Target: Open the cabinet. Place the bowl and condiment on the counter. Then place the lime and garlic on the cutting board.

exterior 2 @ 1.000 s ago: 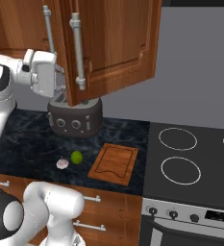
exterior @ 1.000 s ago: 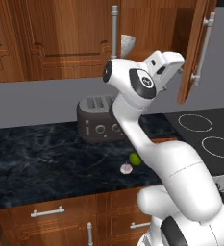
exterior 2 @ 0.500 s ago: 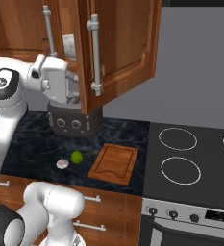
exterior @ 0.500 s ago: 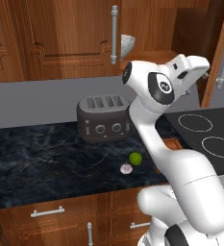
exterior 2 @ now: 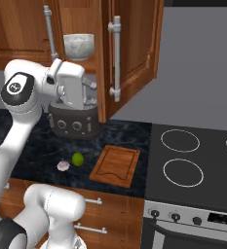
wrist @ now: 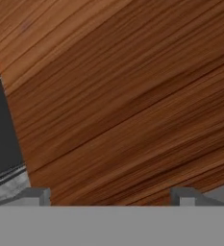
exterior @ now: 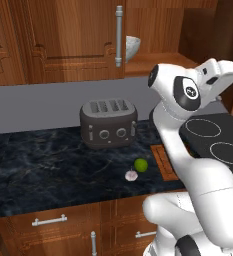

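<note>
The cabinet's right door point(exterior 2: 132, 44) stands swung wide open, its silver handle point(exterior 2: 116, 58) facing the room. On the cabinet shelf sits the marbled bowl point(exterior 2: 78, 46) point(exterior: 132, 47). My gripper point(exterior 2: 91, 93) point(wrist: 108, 196) is open, empty, and close against the door's inner wooden face. The lime point(exterior 2: 77, 159) point(exterior: 141, 165) and garlic point(exterior 2: 63, 166) point(exterior: 131, 175) lie side by side on the dark counter point(exterior: 38, 170). To their right lies the bare cutting board point(exterior 2: 116, 165). The condiment is out of view.
A dark toaster point(exterior: 108, 122) stands at the back of the counter under the cabinet. The left door point(exterior: 63, 35) is closed. A black stovetop point(exterior 2: 193, 155) adjoins the counter on the right, and drawers point(exterior: 48, 220) run below.
The right cabinet door has swung further open to the right. My hand followed along its inner side, jaws staying open. Lime, garlic and bowl have not moved.
</note>
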Controlling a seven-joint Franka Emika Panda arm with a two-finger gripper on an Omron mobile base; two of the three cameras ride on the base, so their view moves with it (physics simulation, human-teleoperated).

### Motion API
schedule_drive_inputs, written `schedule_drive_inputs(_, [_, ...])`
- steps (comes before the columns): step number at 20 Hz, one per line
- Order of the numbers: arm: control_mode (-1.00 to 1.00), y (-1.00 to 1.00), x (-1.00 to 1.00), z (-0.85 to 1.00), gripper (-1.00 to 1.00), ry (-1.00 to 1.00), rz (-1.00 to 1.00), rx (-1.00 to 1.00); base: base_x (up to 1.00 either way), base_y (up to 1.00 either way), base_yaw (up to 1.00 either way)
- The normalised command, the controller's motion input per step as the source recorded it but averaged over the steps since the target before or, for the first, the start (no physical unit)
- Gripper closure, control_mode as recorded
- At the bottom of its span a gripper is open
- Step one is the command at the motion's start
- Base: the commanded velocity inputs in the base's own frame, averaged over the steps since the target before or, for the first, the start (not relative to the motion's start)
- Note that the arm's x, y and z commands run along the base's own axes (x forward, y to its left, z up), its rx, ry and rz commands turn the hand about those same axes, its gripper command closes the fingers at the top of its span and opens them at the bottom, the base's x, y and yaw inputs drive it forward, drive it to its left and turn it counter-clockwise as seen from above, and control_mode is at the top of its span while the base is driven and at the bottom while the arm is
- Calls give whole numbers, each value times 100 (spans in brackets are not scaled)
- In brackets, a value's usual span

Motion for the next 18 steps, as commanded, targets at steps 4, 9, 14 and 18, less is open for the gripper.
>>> schedule_drive_inputs(4, [-100,-53,-16,0,-100,-1,-8,0,0,0,0])
schedule_drive_inputs(9, [-100,-52,-6,0,-100,-1,-5,0,0,0,0])
schedule_drive_inputs(14, [-100,-53,-1,0,-100,-1,-3,0,0,0,0])
schedule_drive_inputs(18, [-100,-52,0,0,-100,-1,0,0,0,0,0])
